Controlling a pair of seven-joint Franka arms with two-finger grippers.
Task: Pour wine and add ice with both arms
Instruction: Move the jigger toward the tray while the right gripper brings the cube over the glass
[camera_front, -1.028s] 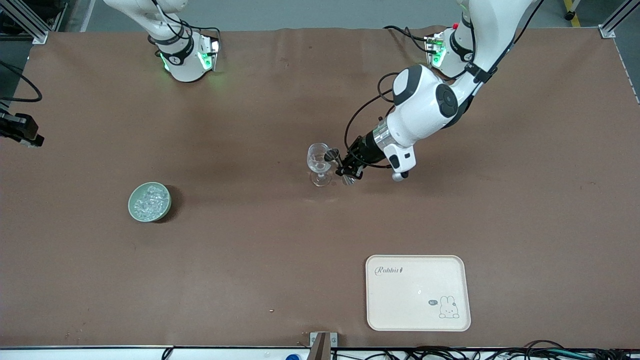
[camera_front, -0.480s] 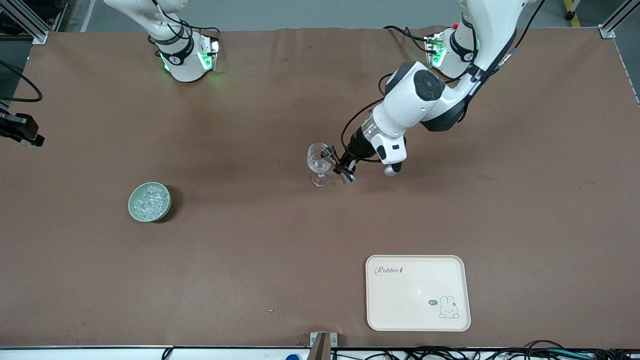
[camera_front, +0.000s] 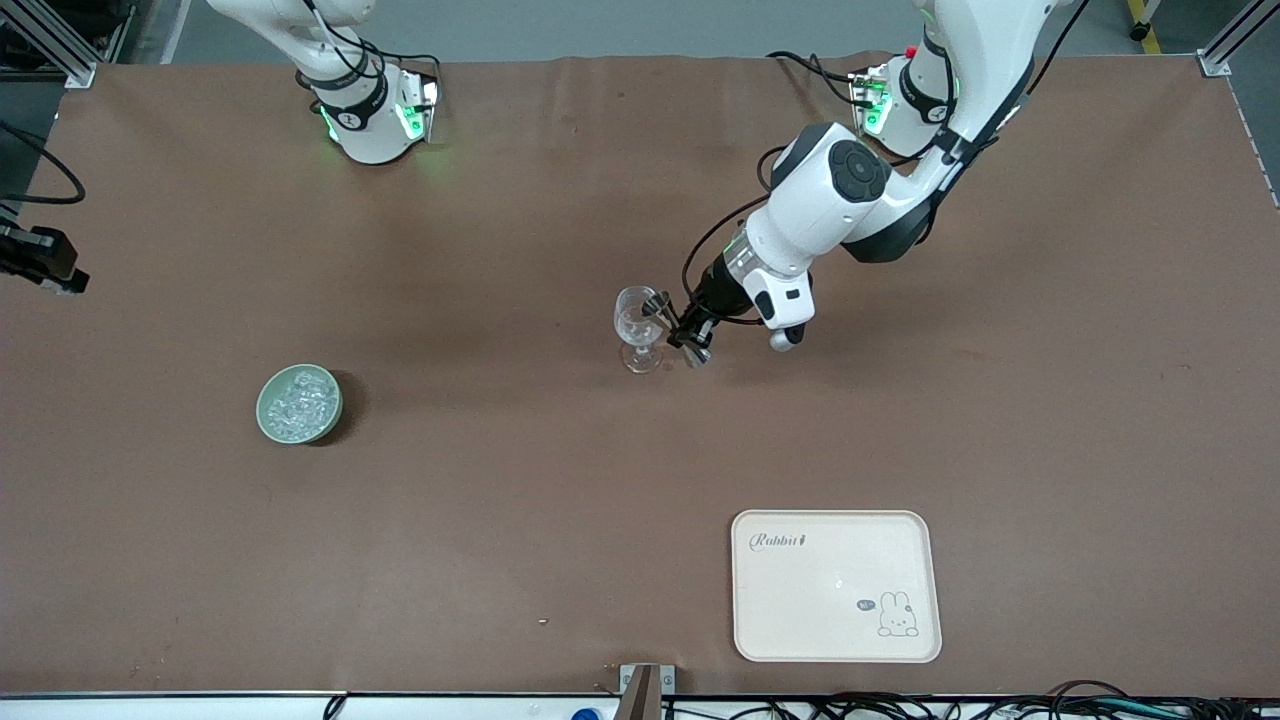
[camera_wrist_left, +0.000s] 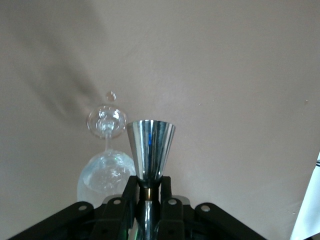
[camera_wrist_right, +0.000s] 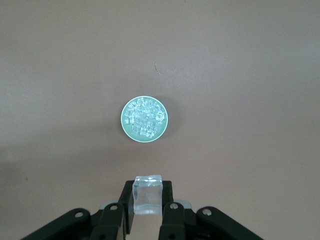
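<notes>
My left gripper (camera_front: 682, 327) is shut on the waist of a shiny metal jigger (camera_front: 697, 356), held tilted right beside the clear wine glass (camera_front: 637, 326) that stands mid-table. In the left wrist view the jigger's cup (camera_wrist_left: 150, 149) points past the glass (camera_wrist_left: 106, 172), with my left gripper (camera_wrist_left: 149, 192) clamped below it. My right gripper (camera_wrist_right: 148, 200) is shut on one clear ice cube (camera_wrist_right: 148, 194), high over the green bowl (camera_wrist_right: 125, 111) heaped with ice (camera_wrist_right: 144, 119). The bowl (camera_front: 266, 423) of ice (camera_front: 299, 400) sits toward the right arm's end. The right gripper shows at the left edge of the front view.
A cream rabbit tray (camera_front: 836, 585) lies near the front edge, toward the left arm's end. My black right gripper (camera_front: 40, 260) juts in at the table's edge by the right arm's end. No wine bottle shows.
The left arm's wrist and forearm swung back toward its base and turned. The jigger stayed beside the glass. Bowl and tray have not moved.
</notes>
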